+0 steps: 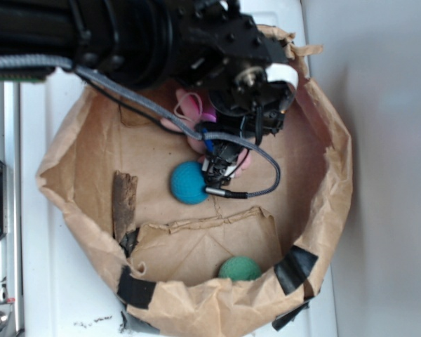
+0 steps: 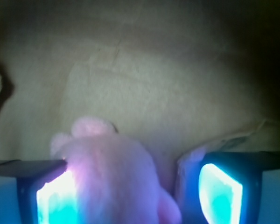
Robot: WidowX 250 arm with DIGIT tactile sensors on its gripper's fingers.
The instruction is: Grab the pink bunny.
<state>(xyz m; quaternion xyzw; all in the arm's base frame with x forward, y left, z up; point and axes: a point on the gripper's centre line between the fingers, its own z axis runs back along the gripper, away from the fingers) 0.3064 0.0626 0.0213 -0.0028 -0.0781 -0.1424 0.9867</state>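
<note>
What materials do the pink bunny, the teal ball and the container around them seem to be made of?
Pink bunny: soft plush, by its fuzzy pile. Teal ball: probably felt or foam, matte and slightly fuzzy. Container: crumpled brown paper bag, its creased rim patched with black tape.

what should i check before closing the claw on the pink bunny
1. Bunny between the pads: ok, the wrist view shows it in the gap.
2. Claw open: ok, the right pad stands apart from the bunny.
3. Centring: not ok, the bunny sits against the left pad.
4. Blue ball out of the pinch: ok, absent from the wrist view.
5. Green ball out of the way: ok, far off by the bag wall.
6. Depth over the bag floor: cannot tell.
</note>
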